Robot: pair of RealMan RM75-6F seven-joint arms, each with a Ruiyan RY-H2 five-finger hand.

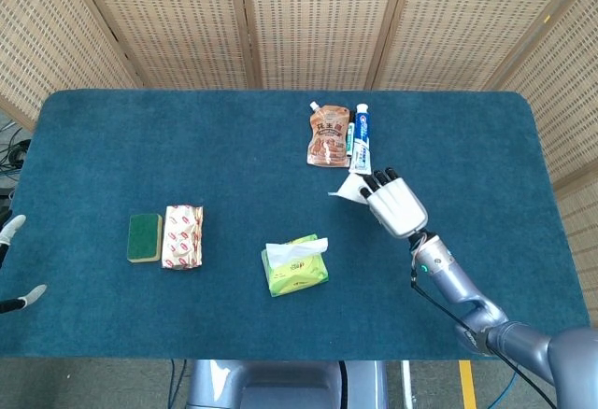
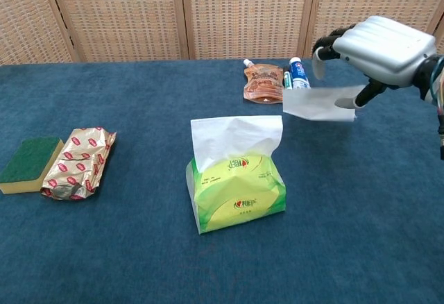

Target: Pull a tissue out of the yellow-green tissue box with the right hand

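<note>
Tissue box [image 2: 236,191], yellow-green, stands on the blue desk [image 2: 104,248] with a fresh sheet poking up; beyond it to the right, the right hand [image 2: 378,44] has let go of a pulled-out tissue [image 2: 318,103] just before the toothpaste tube [image 2: 300,73].

The right hand [image 1: 396,205] hides part of the pulled tissue [image 1: 348,190].
</note>
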